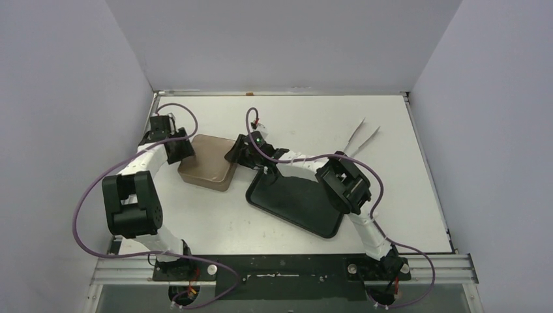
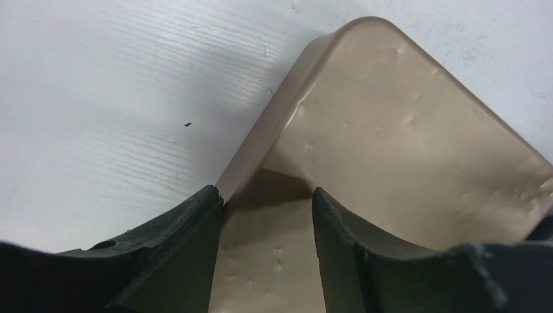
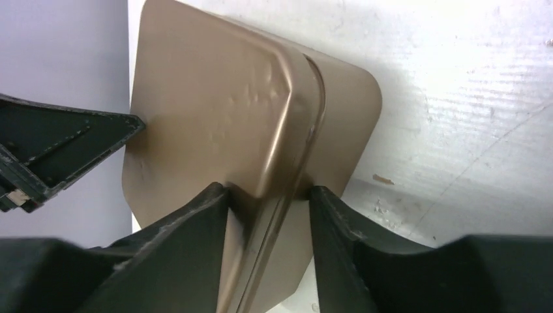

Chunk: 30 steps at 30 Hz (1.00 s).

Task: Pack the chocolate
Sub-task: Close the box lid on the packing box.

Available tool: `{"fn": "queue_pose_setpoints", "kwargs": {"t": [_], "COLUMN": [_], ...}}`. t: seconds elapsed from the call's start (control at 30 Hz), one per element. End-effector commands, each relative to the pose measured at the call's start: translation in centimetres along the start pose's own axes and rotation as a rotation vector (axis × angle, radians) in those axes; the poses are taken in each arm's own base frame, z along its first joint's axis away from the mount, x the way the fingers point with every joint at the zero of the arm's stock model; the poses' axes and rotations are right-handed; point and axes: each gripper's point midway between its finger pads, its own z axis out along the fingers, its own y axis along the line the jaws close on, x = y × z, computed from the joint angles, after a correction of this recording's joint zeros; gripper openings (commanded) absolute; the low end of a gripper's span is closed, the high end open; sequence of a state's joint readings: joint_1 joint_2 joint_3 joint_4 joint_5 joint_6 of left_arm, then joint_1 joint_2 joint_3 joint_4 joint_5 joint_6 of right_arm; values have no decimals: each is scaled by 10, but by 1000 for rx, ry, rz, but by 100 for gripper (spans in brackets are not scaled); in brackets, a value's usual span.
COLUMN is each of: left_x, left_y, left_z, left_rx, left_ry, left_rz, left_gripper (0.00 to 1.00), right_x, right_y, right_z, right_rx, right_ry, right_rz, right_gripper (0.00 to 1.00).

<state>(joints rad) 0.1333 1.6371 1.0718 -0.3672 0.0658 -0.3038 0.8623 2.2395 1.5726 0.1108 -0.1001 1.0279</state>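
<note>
No chocolate shows in any view. The square gold-brown tin (image 1: 209, 171) stands on the table with its lid on. My left gripper (image 1: 184, 151) is at the tin's far-left edge. In the left wrist view its jaws (image 2: 267, 195) close on the tin (image 2: 391, 130), both fingers touching it. My right gripper (image 1: 233, 155) is at the tin's right edge. In the right wrist view its jaws (image 3: 269, 192) clamp the tin (image 3: 215, 98) across the seam of lid and base. One left finger (image 3: 78, 140) touches the tin's far side.
An empty black tray (image 1: 297, 202) lies to the right of the tin, partly under the right arm. A pair of pale tongs (image 1: 362, 138) lies at the back right. White walls close in the table on three sides.
</note>
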Motion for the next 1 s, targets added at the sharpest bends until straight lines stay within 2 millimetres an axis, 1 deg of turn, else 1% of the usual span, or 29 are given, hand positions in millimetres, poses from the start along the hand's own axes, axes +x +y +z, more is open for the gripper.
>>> {"fn": "queue_pose_setpoints", "kwargs": {"t": [0.0, 0.07, 0.13, 0.23, 0.3, 0.43, 0.5, 0.6, 0.73, 0.8, 0.83, 0.9, 0.97], "left_x": [13, 22, 27, 30, 32, 37, 32, 10, -27, -46, -51, -52, -43], "left_y": [-20, -21, -18, -17, -17, -11, -12, -17, -23, -31, -37, -50, -61], "left_z": [-2, -1, 0, 0, 1, -1, -4, -13, -36, -51, -57, -66, -69], "left_rx": [76, 91, 77, 76, 79, 47, 53, 49, 35, 58, 86, 158, 225], "left_ry": [26, 56, 77, 74, 77, 86, 59, 18, -68, -135, -157, -170, -150], "left_rz": [4, 1, 0, -3, -7, -23, -30, -29, -34, -49, -54, -64, -82], "left_gripper": [49, 49, 49, 49, 49, 48, 48, 51, 53, 52, 51, 48, 44], "right_x": [14, 18, 21, 24, 28, 42, 46, 49, 44, 42, 41, 39, 38], "right_y": [3, 4, 4, 2, -4, -28, -39, -52, -58, -57, -57, -57, -55], "right_z": [8, 8, 5, 2, 3, 7, 7, 5, 2, 1, 1, 0, 0], "right_rx": [-15, -43, -66, -79, -63, 1, 27, 53, 68, 68, 67, 67, 64], "right_ry": [0, 3, 0, 0, 7, 33, 35, 40, 27, 23, 20, 15, 13], "right_rz": [-6, 6, 30, 43, 52, 74, 75, 75, 72, 69, 68, 67, 66], "right_gripper": [31, 25, 19, 14, 12, 11, 11, 12, 12, 12, 12, 13, 13]}}
